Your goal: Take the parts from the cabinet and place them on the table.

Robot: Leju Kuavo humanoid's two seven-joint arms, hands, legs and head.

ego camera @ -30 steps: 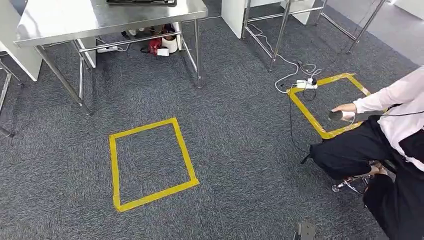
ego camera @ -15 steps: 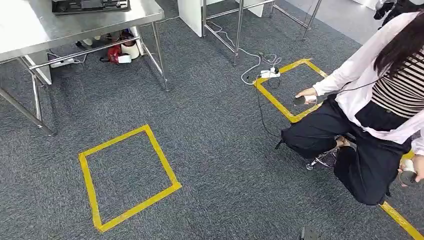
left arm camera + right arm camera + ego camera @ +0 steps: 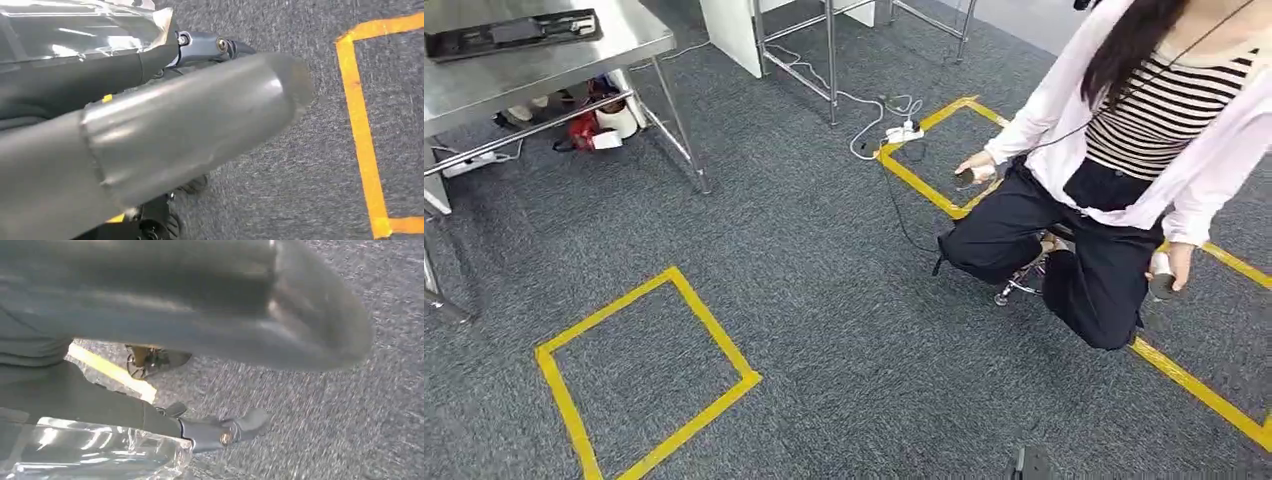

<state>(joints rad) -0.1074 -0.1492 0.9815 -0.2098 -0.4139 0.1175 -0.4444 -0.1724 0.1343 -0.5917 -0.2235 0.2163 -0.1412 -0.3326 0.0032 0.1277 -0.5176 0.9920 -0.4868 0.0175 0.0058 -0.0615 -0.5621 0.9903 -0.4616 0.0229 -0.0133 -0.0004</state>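
Carpet (image 3: pixel 844 300) with yellow tape squares (image 3: pixel 639 385) lies below. Steel table (image 3: pixel 544 65) stands at far left, carrying a dark tray (image 3: pixel 509 33). Each hand, left (image 3: pixel 150 140) and right (image 3: pixel 200 300), is empty; clear plastic covers its own fingers.

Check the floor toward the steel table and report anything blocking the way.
Nothing visible blocks it: open carpet leads to the steel table, with a flat yellow tape square marked on the floor. The seated person and the power strip are off to the right.
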